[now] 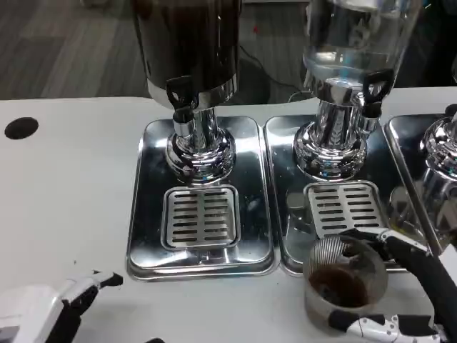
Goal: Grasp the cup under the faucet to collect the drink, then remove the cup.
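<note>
A clear ribbed plastic cup [345, 281] holding dark drink is at the lower right, in front of the middle tray's front edge. My right hand [410, 293] grips it, black fingers along its far side and a white finger curled under its near side. Whether the cup touches the table I cannot tell. The dark dispenser's faucet [181, 96] stands at the upper middle over the left tray's drain grille [201, 216], with nothing under it. My left hand [53, 307] sits at the lower left corner, fingers apart and holding nothing.
The left steel drip tray [146, 214] and the middle tray [284, 179] lie side by side. A clear dispenser [346, 64] stands on the middle tray, a third dispenser [443, 153] at the right edge. A black hole [21, 128] marks the white table [64, 193].
</note>
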